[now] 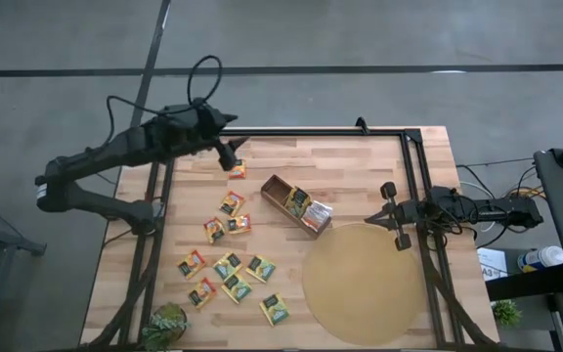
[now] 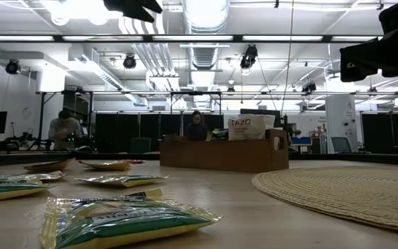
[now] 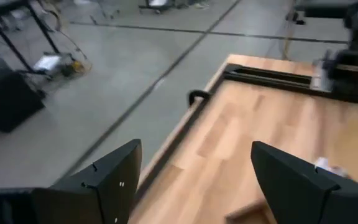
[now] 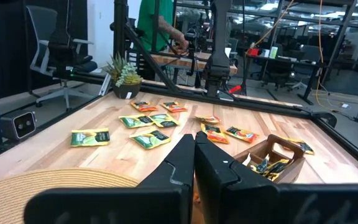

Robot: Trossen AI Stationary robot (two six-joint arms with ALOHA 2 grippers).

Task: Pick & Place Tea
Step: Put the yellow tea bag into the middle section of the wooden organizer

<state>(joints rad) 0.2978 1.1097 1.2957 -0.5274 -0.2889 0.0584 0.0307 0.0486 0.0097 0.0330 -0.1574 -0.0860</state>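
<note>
Tea sachets [image 1: 231, 266] lie scattered on the wooden table [image 1: 360, 156] beside a brown box [image 1: 296, 204] already holding a few; the left gripper [image 1: 231, 156], fingers spread, hovers near an orange sachet [image 1: 237, 170], seemingly ready to pick; the right gripper [image 1: 396, 213], pressed together, waits beside the round mat [image 1: 365, 284].

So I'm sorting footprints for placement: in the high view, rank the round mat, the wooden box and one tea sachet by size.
1. Round mat, largest.
2. Wooden box.
3. Tea sachet, smallest.
</note>
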